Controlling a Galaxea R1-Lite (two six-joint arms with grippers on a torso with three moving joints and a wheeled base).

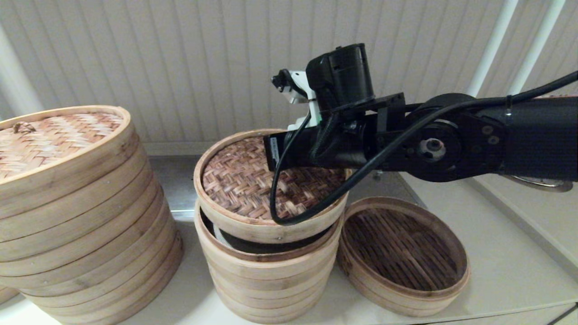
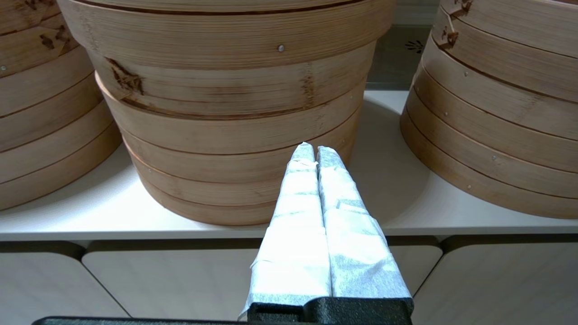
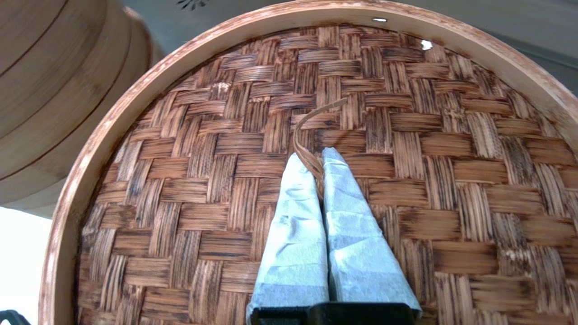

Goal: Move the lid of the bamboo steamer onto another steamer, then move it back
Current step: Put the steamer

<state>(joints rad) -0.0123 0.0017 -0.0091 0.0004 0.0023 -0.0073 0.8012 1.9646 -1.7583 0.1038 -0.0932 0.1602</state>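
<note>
Right end effector (image 3: 314, 159) above middle stack

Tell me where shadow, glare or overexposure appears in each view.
Head view: dark gap under the tilted lid. Left wrist view: the steamer stack shades the shelf beside it. Right wrist view: shelf corner is overexposed, and the right gripper looks bright.

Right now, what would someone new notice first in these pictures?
The right gripper over the middle stack, its fingers shut on the thin loop of the bamboo steamer lid, which sits tilted above the stack's top tier with a dark gap beneath. Beside it on the right lies the low open steamer, and a wider covered stack stands at left.
</note>
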